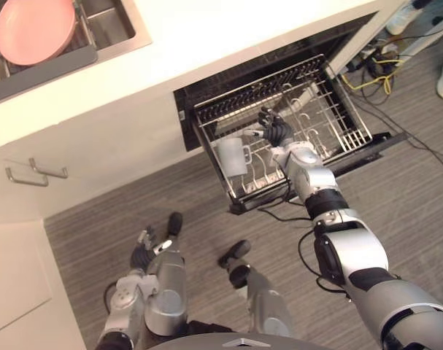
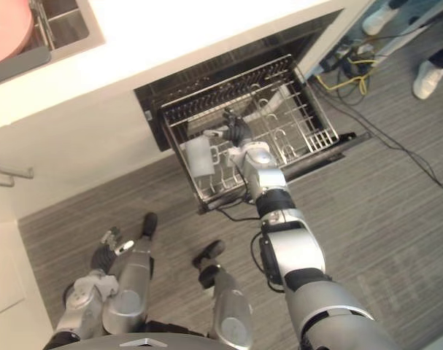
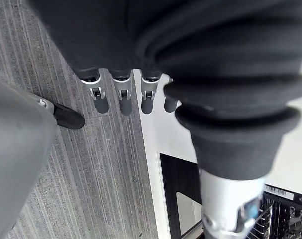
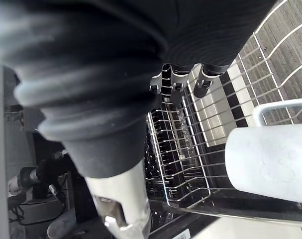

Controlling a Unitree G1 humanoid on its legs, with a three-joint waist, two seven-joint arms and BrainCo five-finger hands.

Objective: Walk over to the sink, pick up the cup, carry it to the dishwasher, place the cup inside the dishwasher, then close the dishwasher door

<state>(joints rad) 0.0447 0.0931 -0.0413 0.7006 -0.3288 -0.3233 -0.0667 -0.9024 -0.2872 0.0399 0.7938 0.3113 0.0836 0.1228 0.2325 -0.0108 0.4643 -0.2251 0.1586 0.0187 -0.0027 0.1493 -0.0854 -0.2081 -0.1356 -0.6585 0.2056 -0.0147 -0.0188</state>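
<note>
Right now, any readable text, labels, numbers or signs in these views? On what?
No text is readable.
Small white label at the edge of the dishwasher rack: the print is too small to read.
Cup in the rack: no print is visible on it.

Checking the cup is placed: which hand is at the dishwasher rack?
The right hand, reaching over the pulled-out rack beside the white cup that stands in it. The left hand hangs low over the floor, far from the rack.

One cup [image 1: 232, 157], one pink plate [image 1: 35, 29], one rack [image 1: 347, 135]
</note>
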